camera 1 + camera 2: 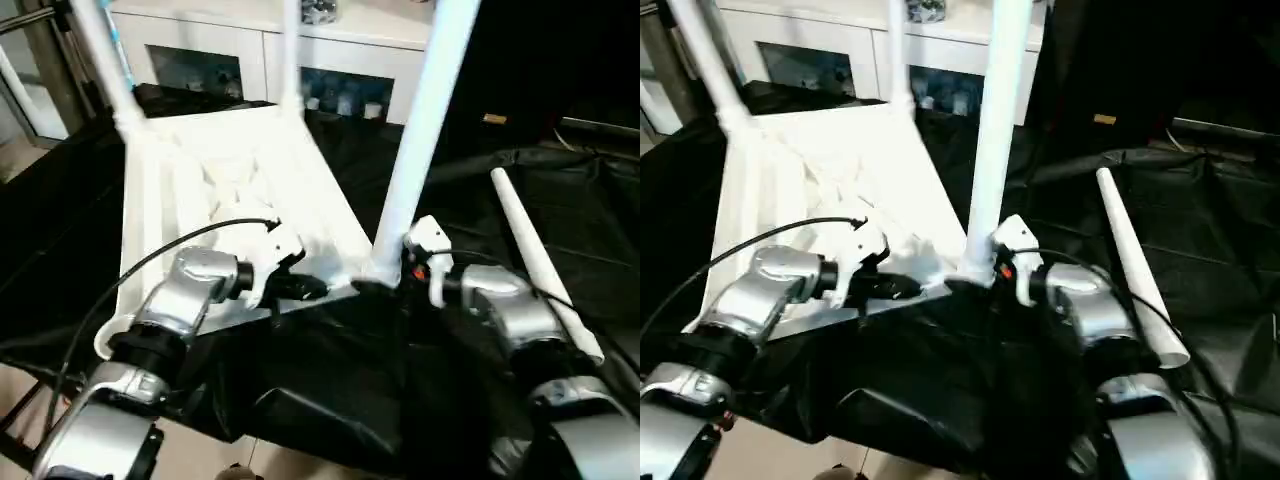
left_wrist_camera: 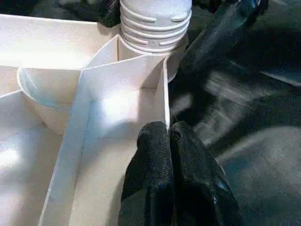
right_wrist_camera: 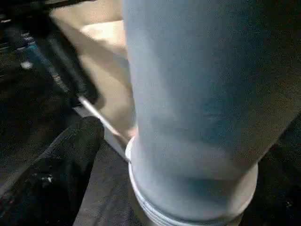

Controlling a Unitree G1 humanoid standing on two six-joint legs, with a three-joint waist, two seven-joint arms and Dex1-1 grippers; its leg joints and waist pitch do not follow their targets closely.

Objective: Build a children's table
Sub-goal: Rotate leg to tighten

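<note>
1. Tabletop [image 1: 240,190] lies upside down on the black-draped bench [image 1: 560,200], ribs up, three legs standing in its corner sockets.
2. Near leg [image 1: 425,130] looks freshly seated; step in hand, I'd say, is leg fitting.
3. Fourth leg [image 1: 540,255] lies loose on the cloth beside the right arm; next move calls for fetching it to the empty near-left socket.
4. Right end effector [image 1: 400,275] is spread wide, released, at the near leg's base.
5. Left end effector [image 2: 171,160] is clenched on the tabletop's rim.

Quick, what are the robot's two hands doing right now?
Left gripper: shut, holding the tabletop's rim.
Right gripper: open; it sits by the near leg.
</note>
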